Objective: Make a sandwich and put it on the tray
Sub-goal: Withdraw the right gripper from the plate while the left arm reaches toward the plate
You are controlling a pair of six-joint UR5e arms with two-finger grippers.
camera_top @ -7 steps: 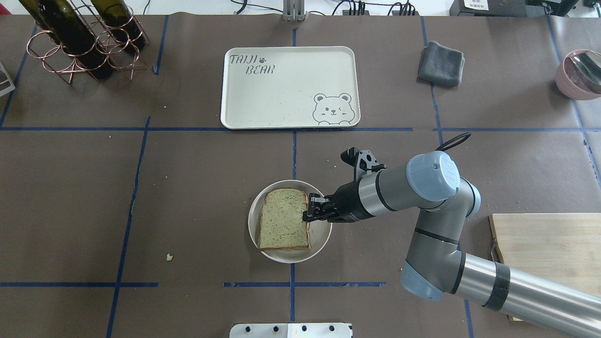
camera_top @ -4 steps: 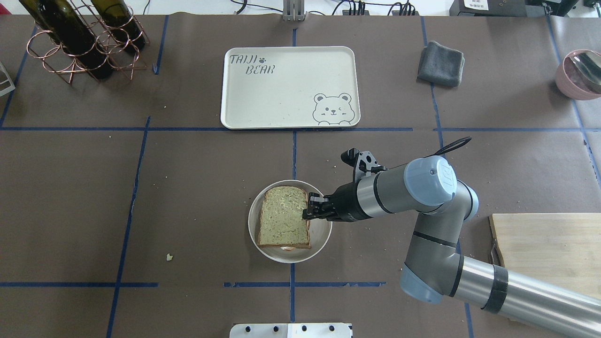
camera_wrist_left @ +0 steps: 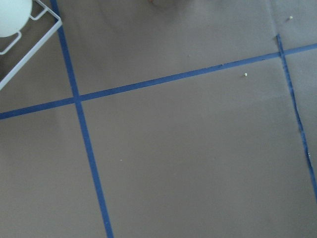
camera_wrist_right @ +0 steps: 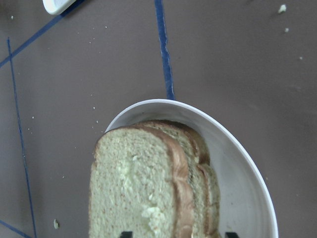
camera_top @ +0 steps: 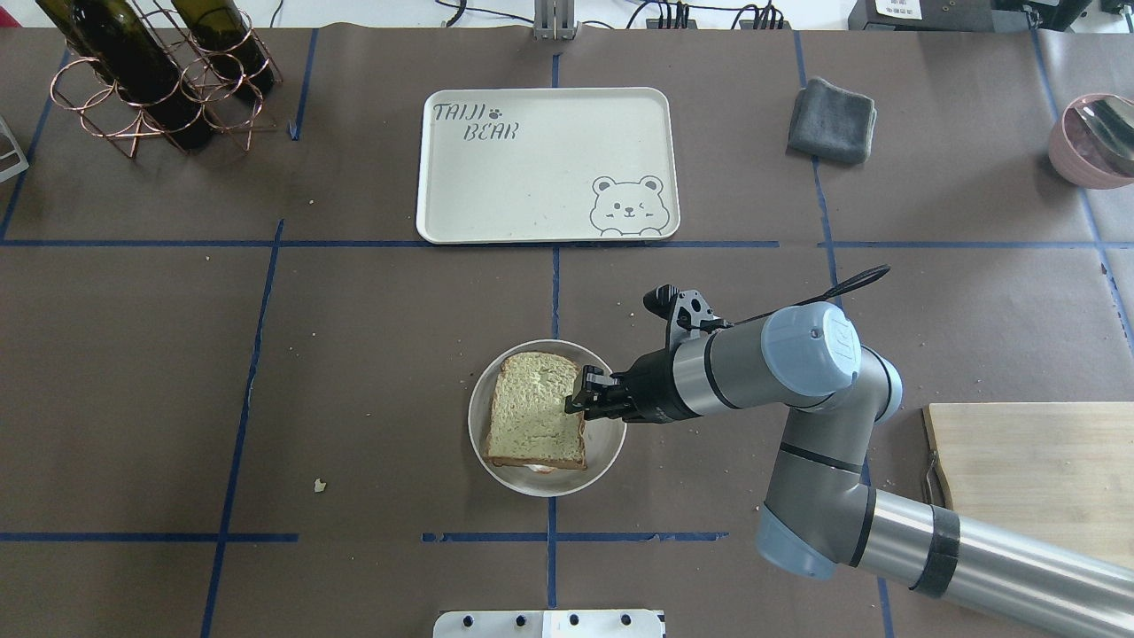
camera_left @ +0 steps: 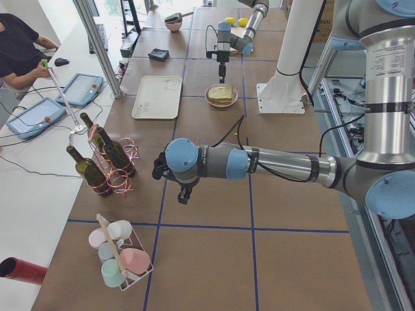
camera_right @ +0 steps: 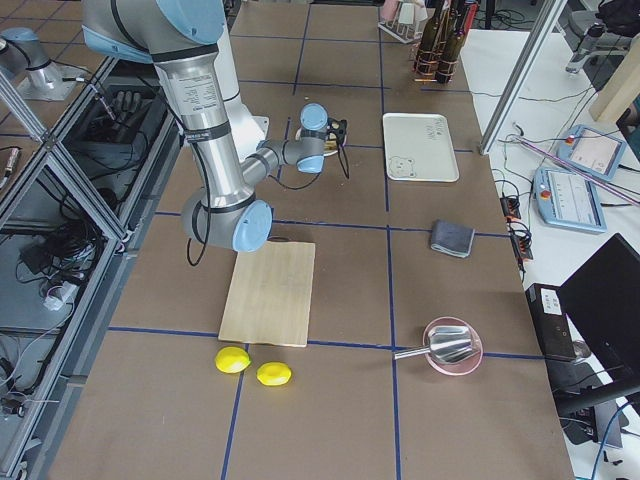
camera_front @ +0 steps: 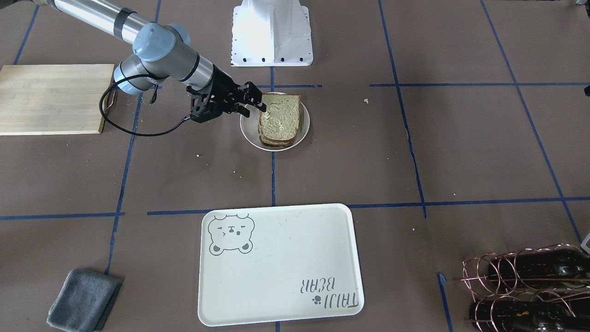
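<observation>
Right gripper [camera_top: 578,400]: jaws set fairly wide, one above the top slice [camera_wrist_right: 133,188], the other low inside the plate's rim, beside the bread, straddling the nearest edge of the sandwich [camera_top: 532,412] right at the tips. Tray [camera_top: 532,177] well apart, off to the tool's side, away from the robot's base.

Likely trouble on closing and lifting:
- **Sagging or tearing:** a pinch on soft bread at this one edge only, leaving the end farthest from the tool unsupported.
- **Slipping:** a chance of sliding the top slice off the lower one.
- **Plate:** a chance of snagging its rim with the lower finger, then dragging or tipping it.

Contact with the bread: impossible to judge. No sight of any filling between the slices, only crusts. Fingertips cut off at the bottom of the wrist view. Left gripper [camera_left: 157,173] well apart, far beyond the tips, large and dark in one side view only; cannot tell whether spread or closed.
</observation>
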